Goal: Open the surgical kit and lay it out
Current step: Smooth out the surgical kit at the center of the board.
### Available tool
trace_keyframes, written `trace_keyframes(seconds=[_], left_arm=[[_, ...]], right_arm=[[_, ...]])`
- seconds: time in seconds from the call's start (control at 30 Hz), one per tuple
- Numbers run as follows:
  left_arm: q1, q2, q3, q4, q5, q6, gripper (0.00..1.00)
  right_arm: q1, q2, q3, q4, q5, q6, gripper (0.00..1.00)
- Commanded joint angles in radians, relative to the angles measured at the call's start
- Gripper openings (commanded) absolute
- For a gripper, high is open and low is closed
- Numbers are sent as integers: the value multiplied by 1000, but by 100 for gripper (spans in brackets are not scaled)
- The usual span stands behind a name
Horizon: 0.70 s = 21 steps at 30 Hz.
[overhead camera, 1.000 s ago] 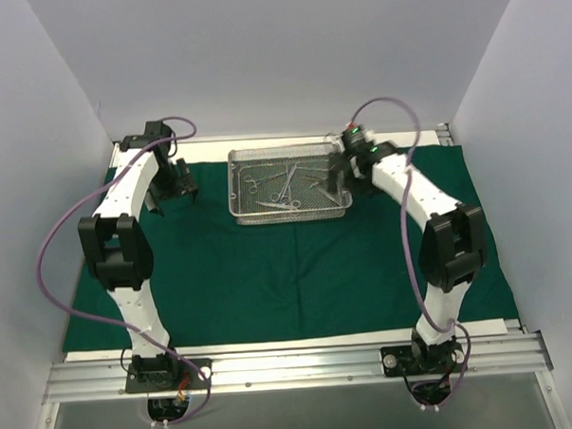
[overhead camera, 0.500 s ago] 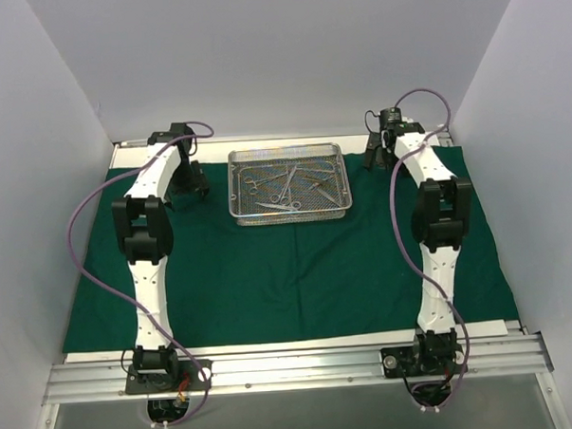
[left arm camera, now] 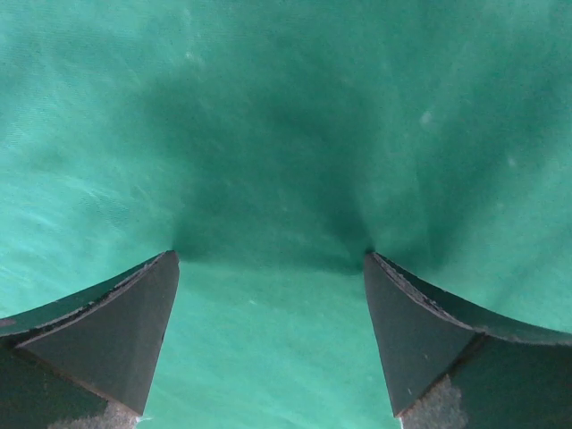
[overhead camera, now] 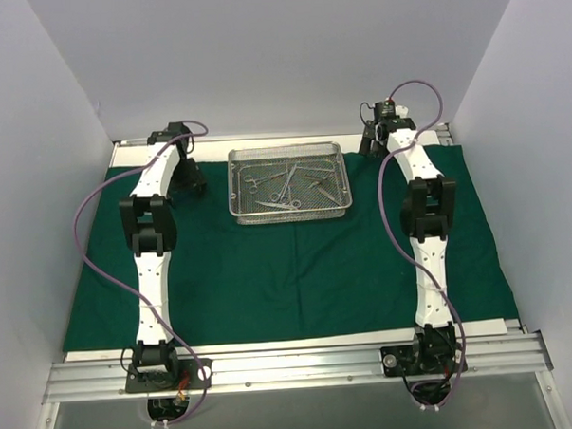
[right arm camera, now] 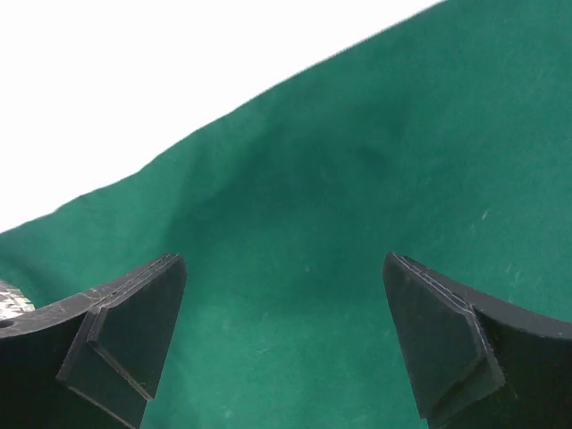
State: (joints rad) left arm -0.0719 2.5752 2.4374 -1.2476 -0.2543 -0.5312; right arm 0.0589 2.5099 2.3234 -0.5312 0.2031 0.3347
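Note:
The dark green drape point(overhead camera: 288, 262) lies spread flat over the table. The silver wire-mesh tray point(overhead camera: 239, 213) stands on it at the back centre, with several steel instruments point(overhead camera: 283, 184) lying inside. My left gripper point(overhead camera: 191, 181) is open, low over the drape to the left of the tray; its wrist view shows only green cloth point(left arm camera: 277, 161) between the fingers point(left arm camera: 116, 322). My right gripper point(overhead camera: 370, 142) is open at the drape's back edge, to the right of the tray. Its wrist view shows green cloth point(right arm camera: 357, 223) and bare white table point(right arm camera: 134, 71) beyond.
White walls close in the left, back and right. A metal rail point(overhead camera: 293, 366) carrying both arm bases runs along the near edge. A white strip of table point(overhead camera: 273, 344) shows in front of the drape.
Both arms have stretched out toward the back. The right gripper moved from the tray's right end to the drape's back right edge. The left gripper shifted slightly back and right.

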Motion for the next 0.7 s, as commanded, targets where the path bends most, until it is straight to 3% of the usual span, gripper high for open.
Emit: trace_keyframes(seconds=[0.0, 0.43, 0.67], left_arm=[[18, 40, 63, -41, -10, -18, 94], [113, 149, 166, 3, 144, 19, 94], [129, 71, 131, 34, 181, 40, 94]], right_arm=[[-1, -2, -47, -24, 44, -22, 100], [-16, 202, 102, -81, 76, -34, 100], [-21, 159, 122, -75, 27, -34, 100]])
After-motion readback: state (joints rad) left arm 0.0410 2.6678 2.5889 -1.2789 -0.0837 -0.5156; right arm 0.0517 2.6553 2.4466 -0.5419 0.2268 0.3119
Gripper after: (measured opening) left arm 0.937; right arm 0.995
